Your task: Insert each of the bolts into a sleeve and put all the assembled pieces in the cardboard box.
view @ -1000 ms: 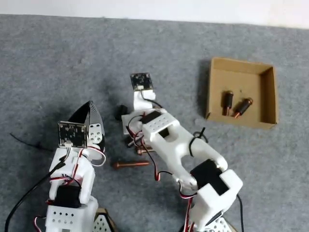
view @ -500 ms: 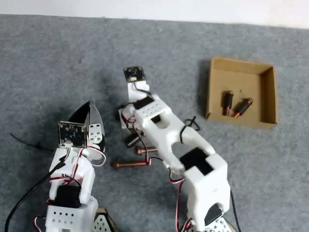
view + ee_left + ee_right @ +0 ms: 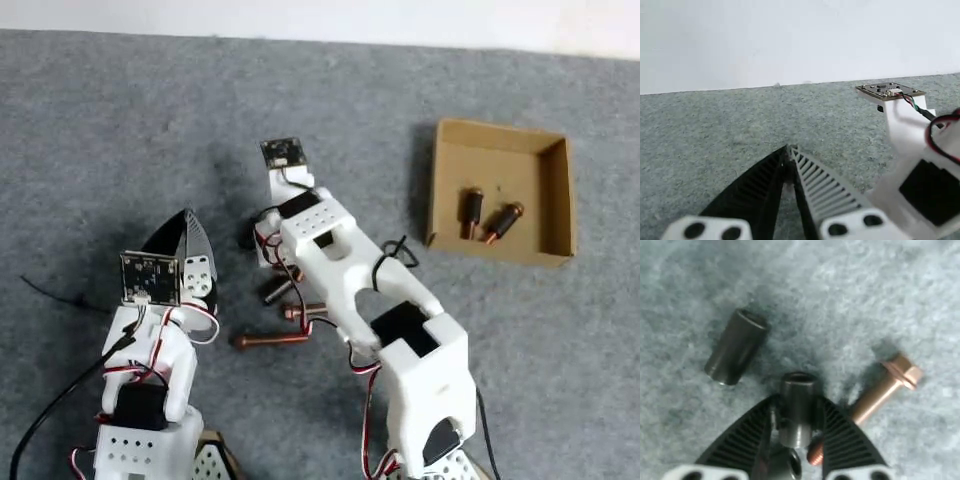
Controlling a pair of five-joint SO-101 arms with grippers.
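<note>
Dark metal sleeve pinched in my right jaws, narrow, gripping mid-barrel. It looks stiff, smooth and probably slippery, so a central hold suits. Copper bolt lies just beside on the worktop, spare sleeve near. Left jaws closed, empty. Box well apart.

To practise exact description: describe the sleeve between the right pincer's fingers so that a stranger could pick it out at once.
On the grey carpet, follow the right arm to its pincer. Clamped in it is the held sleeve, a short dark tube. Unlike the loose sleeve lying beside it, it is gripped; unlike the copper bolt on its other side, it is dark and hollow.
</note>
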